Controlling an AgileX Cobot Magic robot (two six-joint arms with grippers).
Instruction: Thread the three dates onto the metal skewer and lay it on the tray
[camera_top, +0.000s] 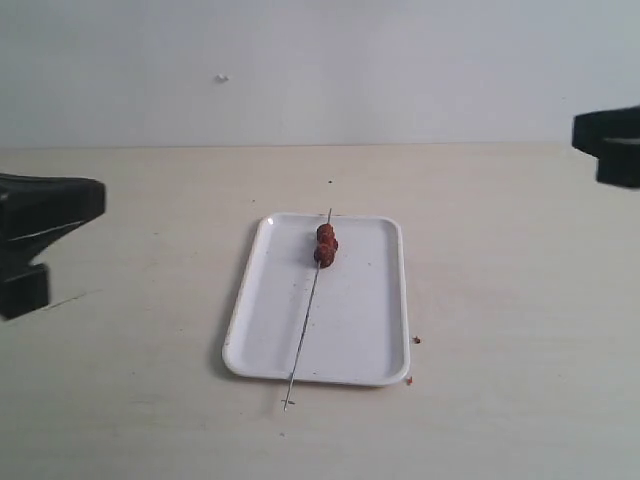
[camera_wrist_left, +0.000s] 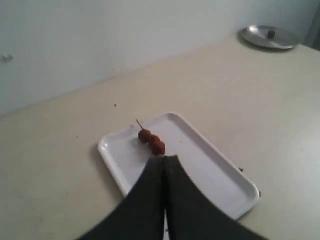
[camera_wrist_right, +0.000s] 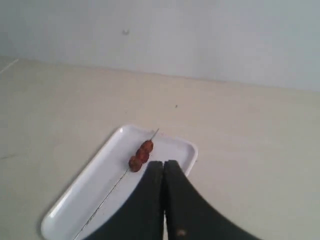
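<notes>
The white tray (camera_top: 370, 330) lies in the middle of the table. The metal skewer (camera_top: 305, 330) rests lengthwise on it, its ends sticking out past both short rims. The three dates (camera_top: 326, 244) sit threaded together near the skewer's far end; they also show as the dates (camera_wrist_left: 152, 141) and the dates (camera_wrist_right: 140, 155). My left gripper (camera_wrist_left: 164, 158) is shut and empty, raised well clear of the tray (camera_wrist_left: 220, 175). My right gripper (camera_wrist_right: 163, 163) is likewise shut with nothing held, away from the tray (camera_wrist_right: 80, 195) and skewer (camera_wrist_right: 102, 202).
Dark parts of the left arm (camera_top: 40, 235) and the right arm (camera_top: 612, 142) sit at the edges of the exterior view. A round metal plate (camera_wrist_left: 267, 36) holding a small dark item stands far off. Reddish crumbs (camera_top: 416, 341) lie beside the tray.
</notes>
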